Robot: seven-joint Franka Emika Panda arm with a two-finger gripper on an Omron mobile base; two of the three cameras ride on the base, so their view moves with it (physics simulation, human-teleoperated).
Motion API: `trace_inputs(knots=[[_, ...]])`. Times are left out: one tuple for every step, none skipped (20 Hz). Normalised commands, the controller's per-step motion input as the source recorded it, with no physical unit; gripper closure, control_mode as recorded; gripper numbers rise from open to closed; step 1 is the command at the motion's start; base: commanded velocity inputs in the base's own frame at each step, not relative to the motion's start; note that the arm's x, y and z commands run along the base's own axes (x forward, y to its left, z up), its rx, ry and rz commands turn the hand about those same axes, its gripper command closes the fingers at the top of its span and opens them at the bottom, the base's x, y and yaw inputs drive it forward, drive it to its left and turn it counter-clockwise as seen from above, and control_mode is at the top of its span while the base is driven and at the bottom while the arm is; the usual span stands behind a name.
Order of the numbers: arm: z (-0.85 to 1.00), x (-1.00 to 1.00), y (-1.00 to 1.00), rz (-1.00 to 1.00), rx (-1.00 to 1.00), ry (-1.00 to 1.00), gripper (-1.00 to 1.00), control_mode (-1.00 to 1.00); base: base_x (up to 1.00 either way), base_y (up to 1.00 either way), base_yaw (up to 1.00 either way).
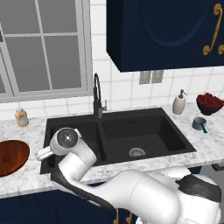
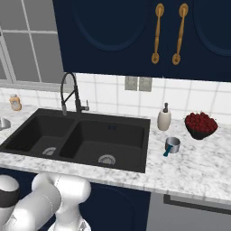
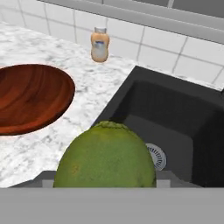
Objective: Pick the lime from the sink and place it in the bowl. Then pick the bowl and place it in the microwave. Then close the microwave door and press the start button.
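The yellow-green lime (image 3: 105, 155) sits big and close in the hand view, held up over the left rim of the black sink (image 3: 175, 113). My fingertips are hidden behind it. In the left base view my gripper (image 1: 42, 154) hangs at the left edge of the sink (image 1: 144, 131), shut on the lime. The reddish-brown wooden bowl (image 3: 30, 96) rests on the marble counter just left of the sink, a short way from the hand; it also sits at the left edge of the left base view (image 1: 11, 156). The microwave and its door are out of view.
A small orange bottle (image 3: 99, 44) stands by the tiled wall behind the bowl. The tall black faucet (image 1: 97, 94) rises behind the basins. Right of the sink stand a soap dispenser (image 1: 179, 103), a grey cup (image 1: 199, 124) and a dark bowl of red fruit (image 1: 210, 103).
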Motion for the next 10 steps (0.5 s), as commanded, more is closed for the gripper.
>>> trace_inputs(knots=[[-0.01,0.0,0.89,0.1,0.0,0.18,1.0,-1.0,0.0,0.0,0.0],[-0.04,0.0,0.96,0.08,0.0,0.21,1.0,-1.0,0.0,0.0,0.0],[0.0,0.0,0.98,0.05,0.0,0.24,1.0,-1.0,0.0,0.0,0.0],[0.0,0.01,0.86,0.03,0.0,0.23,1.0,-1.0,0.0,0.0,0.0],[0.0,0.04,0.85,0.01,0.0,0.2,1.0,-1.0,0.0,0.0,0.0],[0.0,0.06,0.84,0.0,0.0,0.2,1.0,-1.0,0.0,0.0,0.0],[0.0,0.0,0.75,0.0,0.0,0.21,1.0,-1.0,0.0,0.0,0.0],[0.0,0.0,0.71,0.0,0.0,0.2,1.0,-1.0,0.0,0.0,0.0],[-0.05,0.0,0.69,0.0,0.0,0.19,1.0,-1.0,0.0,0.0,0.0],[-0.17,0.0,0.61,0.0,0.0,0.15,1.0,-1.0,0.0,0.0,0.0]])
